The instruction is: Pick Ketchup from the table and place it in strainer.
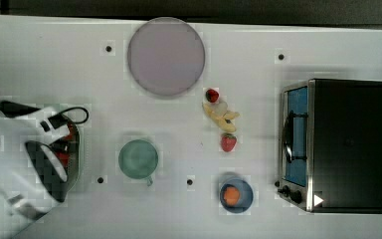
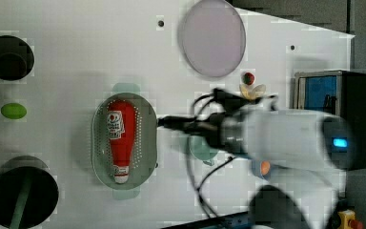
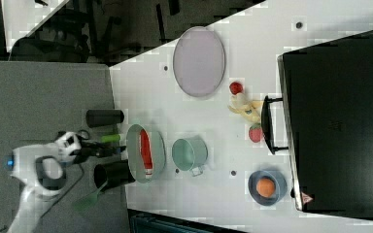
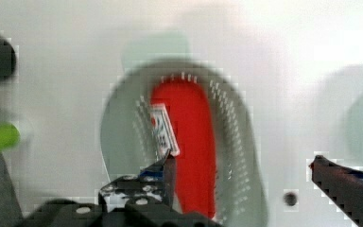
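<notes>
The ketchup bottle (image 2: 121, 140) lay lengthwise inside the green strainer (image 2: 99, 143), at the left view's centre left. The hand (image 4: 241, 175) hung above it, fingers spread wide and empty. The sound move was probably a straight lift clear of the strainer's rim.

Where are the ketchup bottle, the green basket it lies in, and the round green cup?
Ketchup (image 2: 121, 138): left view, on its red body.
strainer (image 2: 100, 143): left view, on its perforated floor beside the bottle.
cup (image 1: 138, 158): top view, on its inside bottom.

Glossy red plastic Ketchup (image 2: 121, 139) in translucent, perforated plastic strainer (image 2: 100, 143); matt white table (image 2: 76, 57).
</notes>
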Controlling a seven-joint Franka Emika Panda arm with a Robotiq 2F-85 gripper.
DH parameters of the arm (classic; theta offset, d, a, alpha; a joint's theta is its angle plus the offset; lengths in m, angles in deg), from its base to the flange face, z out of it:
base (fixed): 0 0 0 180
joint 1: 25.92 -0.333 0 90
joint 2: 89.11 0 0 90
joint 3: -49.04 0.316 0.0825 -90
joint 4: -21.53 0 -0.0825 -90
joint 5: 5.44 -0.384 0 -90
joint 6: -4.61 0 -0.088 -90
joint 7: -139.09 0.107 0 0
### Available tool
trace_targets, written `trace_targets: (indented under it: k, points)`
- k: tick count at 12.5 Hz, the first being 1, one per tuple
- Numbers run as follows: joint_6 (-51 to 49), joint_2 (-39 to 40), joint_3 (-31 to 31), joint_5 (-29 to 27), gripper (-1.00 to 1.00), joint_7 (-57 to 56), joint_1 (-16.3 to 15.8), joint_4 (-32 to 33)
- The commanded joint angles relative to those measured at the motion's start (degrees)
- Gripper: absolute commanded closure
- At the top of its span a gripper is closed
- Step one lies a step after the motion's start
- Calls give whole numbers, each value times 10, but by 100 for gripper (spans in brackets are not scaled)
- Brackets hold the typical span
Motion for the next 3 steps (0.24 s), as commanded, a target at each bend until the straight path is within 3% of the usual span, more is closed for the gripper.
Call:
trace_targets:
  k: [1, 3]
  points:
    - [-85, -55, -31, -6, -100, 28, 79, -54]
    - [-156, -75, -69, -13, -100, 24, 109, -98]
